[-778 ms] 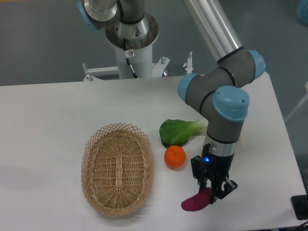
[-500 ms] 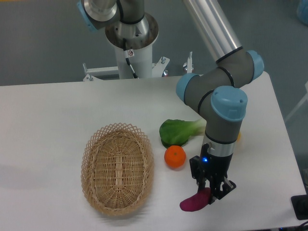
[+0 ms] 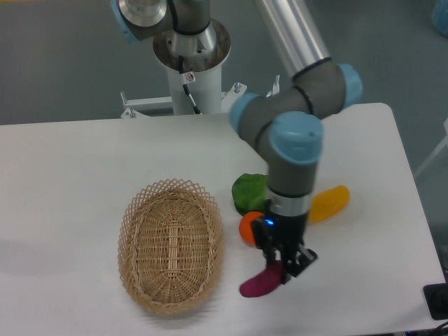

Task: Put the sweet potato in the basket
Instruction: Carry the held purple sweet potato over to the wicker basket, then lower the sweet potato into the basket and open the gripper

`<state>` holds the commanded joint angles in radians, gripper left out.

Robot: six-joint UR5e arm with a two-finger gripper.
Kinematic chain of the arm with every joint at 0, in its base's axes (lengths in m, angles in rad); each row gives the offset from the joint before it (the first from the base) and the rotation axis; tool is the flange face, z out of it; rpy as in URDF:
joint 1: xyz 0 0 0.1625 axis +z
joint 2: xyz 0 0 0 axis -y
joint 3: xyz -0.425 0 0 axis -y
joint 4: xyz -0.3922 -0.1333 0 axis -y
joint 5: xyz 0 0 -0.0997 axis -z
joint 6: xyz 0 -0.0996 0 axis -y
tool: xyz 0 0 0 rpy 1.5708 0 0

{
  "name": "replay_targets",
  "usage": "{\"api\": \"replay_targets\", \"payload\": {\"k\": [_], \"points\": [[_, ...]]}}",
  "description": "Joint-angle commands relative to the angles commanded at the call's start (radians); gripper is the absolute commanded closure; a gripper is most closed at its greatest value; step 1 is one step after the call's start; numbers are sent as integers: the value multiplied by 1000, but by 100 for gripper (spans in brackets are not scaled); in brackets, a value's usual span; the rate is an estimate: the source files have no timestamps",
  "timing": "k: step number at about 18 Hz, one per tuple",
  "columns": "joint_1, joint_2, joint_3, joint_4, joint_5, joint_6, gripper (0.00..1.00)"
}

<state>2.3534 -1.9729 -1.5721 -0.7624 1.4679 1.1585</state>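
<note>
My gripper point(image 3: 281, 271) is shut on the sweet potato point(image 3: 257, 284), a magenta-purple tapered tuber that sticks out to the lower left of the fingers, held well above the table. The basket point(image 3: 171, 243), an oval tan wicker one with a lattice rim, lies to the left of it with nothing in it. The sweet potato's tip is a short way right of the basket's near right rim.
A round orange point(image 3: 247, 227) sits partly behind my wrist, right of the basket. A green leafy vegetable point(image 3: 249, 191) lies behind it. A yellow-orange oblong item point(image 3: 329, 203) lies to the right of the arm.
My gripper has moved left toward the basket with the sweet potato in it. The yellow-orange item, hidden behind the arm before, now shows.
</note>
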Motion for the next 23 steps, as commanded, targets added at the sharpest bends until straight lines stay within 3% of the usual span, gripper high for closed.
{"api": "replay_targets", "payload": {"k": [6, 14, 16, 19, 22, 23], "points": [[-144, 60, -115, 3, 132, -85, 81], [-203, 45, -140, 2, 181, -112, 77], [-204, 40, -140, 3, 181, -109, 66], [-204, 45, -140, 2, 181, -106, 33], [-204, 48, -138, 2, 181, -106, 14], [-204, 46, -138, 2, 181, -106, 13]]}}
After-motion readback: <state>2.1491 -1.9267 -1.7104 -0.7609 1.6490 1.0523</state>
